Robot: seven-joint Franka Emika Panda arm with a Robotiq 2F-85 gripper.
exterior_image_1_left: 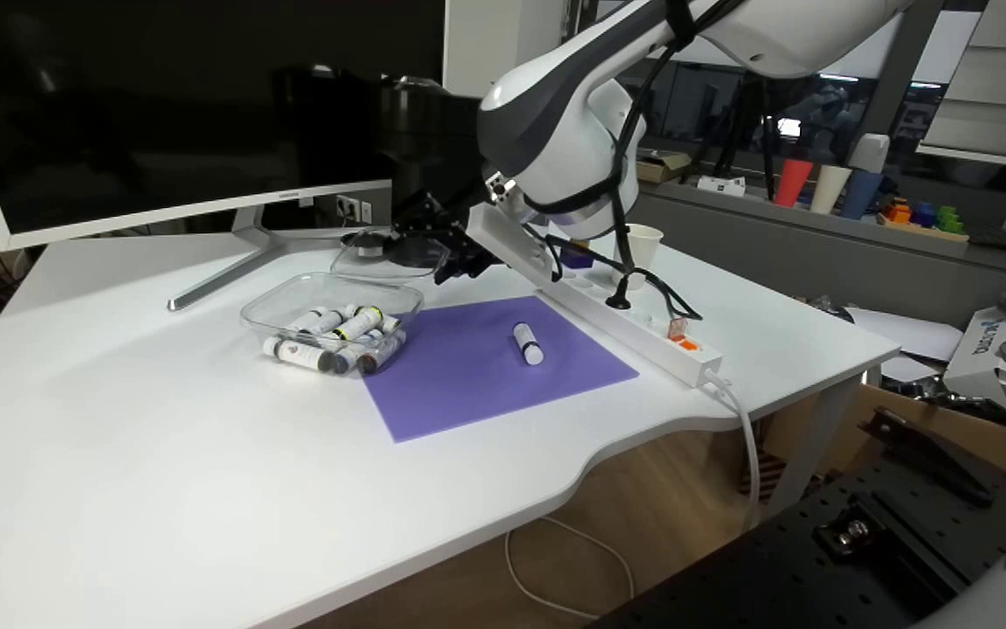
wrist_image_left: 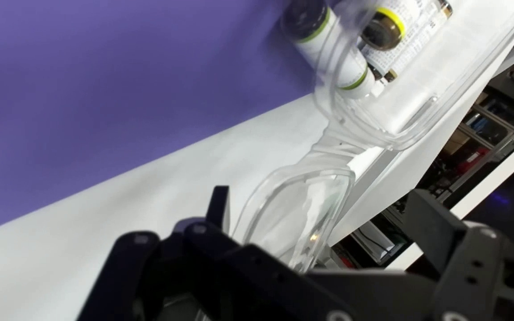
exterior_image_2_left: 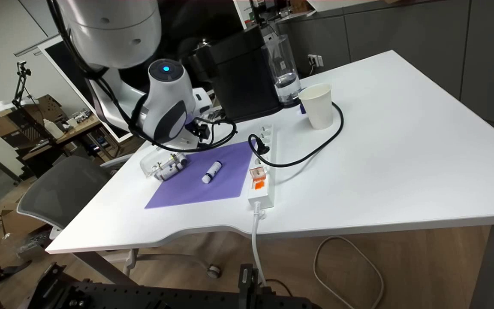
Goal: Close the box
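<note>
While the lid (wrist_image_left: 290, 209) is folded back from the box (exterior_image_1_left: 293, 301), swing-over and press-down are judged outstanding. Nothing is gripped by the wide-spread jaws.

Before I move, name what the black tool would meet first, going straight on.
Probably the clear rounded plastic lid, ahead of the open black tool in the wrist view; depth is unclear.
</note>
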